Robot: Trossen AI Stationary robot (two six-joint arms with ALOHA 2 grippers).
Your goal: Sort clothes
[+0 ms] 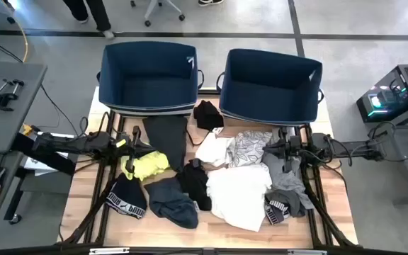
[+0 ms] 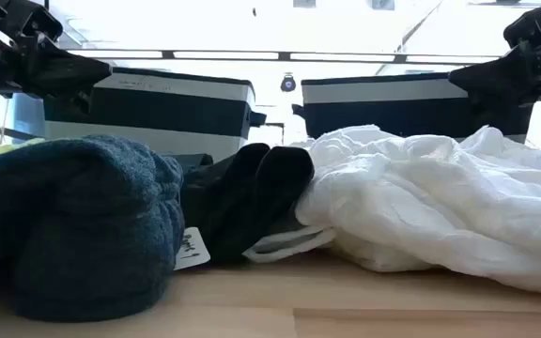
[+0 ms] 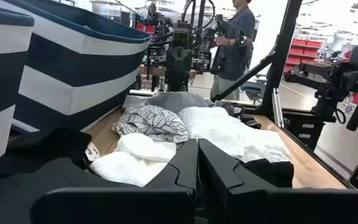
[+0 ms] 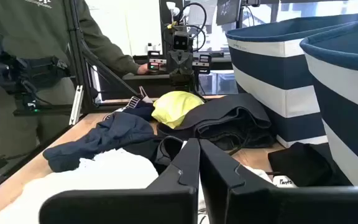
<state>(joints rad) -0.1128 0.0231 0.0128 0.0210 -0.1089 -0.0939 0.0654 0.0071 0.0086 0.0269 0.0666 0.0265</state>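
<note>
Jaws, left gripper (image 1: 128,146): fingers pressed together, nothing between them; it hangs over the left side of the table above the neon yellow garment (image 1: 149,165).
Jaws, right gripper (image 1: 287,147): fingers likewise pressed together and empty, over the right side of the table above the grey garment (image 1: 283,165).
Left bin (image 1: 148,78): navy, open, at the far left of the table; nothing shows inside it.
Black cap with white lettering (image 1: 127,199): near left of the table, just beside the neon yellow garment.
Dark garment, flat (image 1: 165,136): spread in front of the left bin.
Navy blue garment (image 1: 173,201): crumpled at the near edge, between the black cap and the middle pile.
Black garment, middle (image 1: 195,183): touching the large white garment (image 1: 238,193).
Small black piece (image 1: 207,114): between the two bins, on the wood.
White folded piece (image 1: 213,149): touching the patterned light grey garment (image 1: 248,148).
Right bin (image 1: 270,86): navy, open, at the far right of the table.
Dark cap with white lettering (image 1: 282,210): near right, against the large white garment.
Clothes overall: all lying on the table (image 1: 83,205), none in either bin.
</note>
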